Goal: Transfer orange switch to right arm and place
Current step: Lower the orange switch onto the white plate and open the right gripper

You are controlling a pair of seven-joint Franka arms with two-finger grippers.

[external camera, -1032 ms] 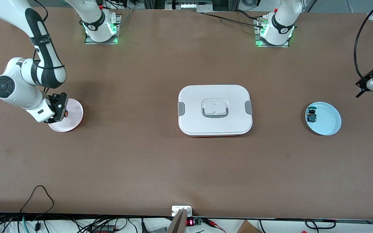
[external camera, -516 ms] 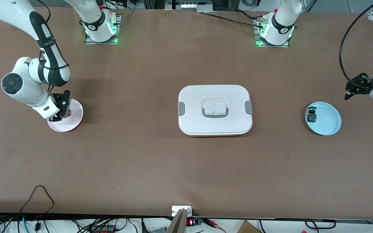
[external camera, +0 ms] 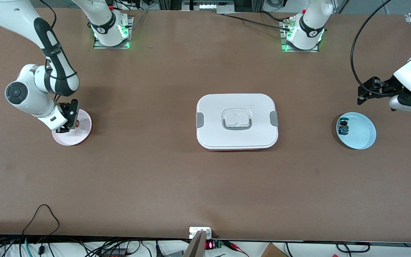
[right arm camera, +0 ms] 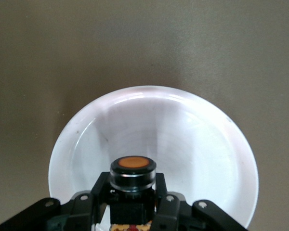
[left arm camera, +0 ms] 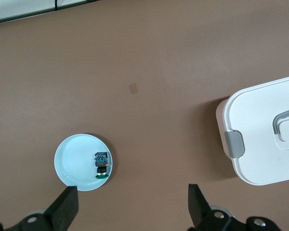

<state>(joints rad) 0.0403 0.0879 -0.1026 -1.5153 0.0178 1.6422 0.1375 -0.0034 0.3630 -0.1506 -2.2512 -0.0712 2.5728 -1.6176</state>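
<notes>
Right wrist view shows the right gripper (right arm camera: 133, 202) pinching the orange switch (right arm camera: 133, 174) by its black body, with the orange cap pointing out over the pink plate (right arm camera: 202, 144). The switch hangs just above the plate near its middle, and I cannot tell if it touches the plate yet. I think the step now is putting the switch down. To do it well, the arm should go down slowly until the switch rests on the flat part of the plate, then let go, then lift straight up so the fingers do not knock it over. This spot near the middle of the plate is safer, because the sloped rim could make the tiny part roll or tip. In the front view the pink plate (external camera: 84, 134) sits toward the right arm's end of the table with bare table all around it, so there is lots of room to move. The white lidded box (external camera: 237, 121) in the middle is well apart. The left gripper (external camera: 374, 91) waits in the air with its fingers wide open and nothing in them, near the blue plate (external camera: 362, 137) that holds the green-capped switch (external camera: 343, 127).
</notes>
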